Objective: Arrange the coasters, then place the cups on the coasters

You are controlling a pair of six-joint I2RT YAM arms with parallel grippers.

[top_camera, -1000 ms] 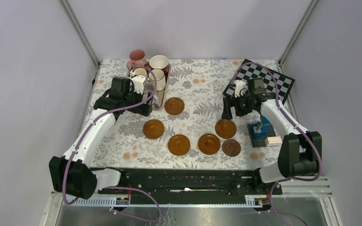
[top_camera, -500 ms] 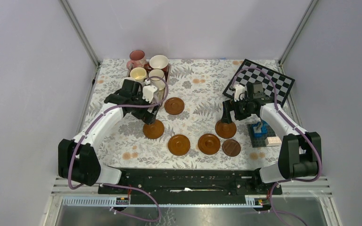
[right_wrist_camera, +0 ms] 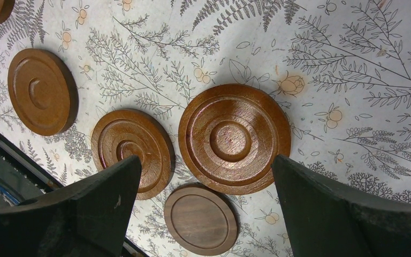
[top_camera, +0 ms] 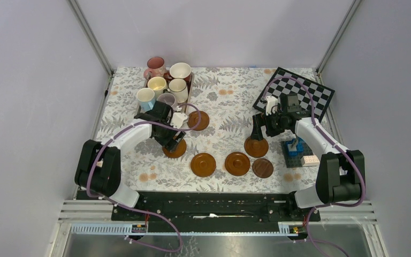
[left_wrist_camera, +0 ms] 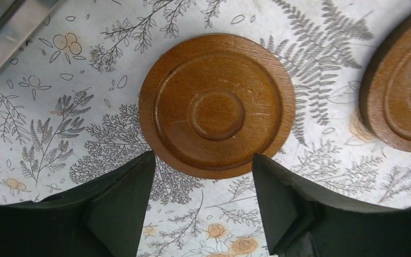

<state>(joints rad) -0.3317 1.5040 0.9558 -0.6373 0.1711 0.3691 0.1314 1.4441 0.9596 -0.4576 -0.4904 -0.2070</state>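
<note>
Hovering low, left jaws apart over one coaster point(left_wrist_camera: 217, 107); right jaws wide apart over another coaster point(right_wrist_camera: 234, 138)

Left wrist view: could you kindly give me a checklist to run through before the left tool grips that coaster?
1. Left tool open: ok.
2. Coaster centred ahead of its fingers: ok.
3. Coaster lying flat: ok.
4. Neighbouring coaster apart from it: ok.
5. Fingers low enough to catch the rim: cannot tell.
6. Right tool open, holding nothing: ok.
</note>
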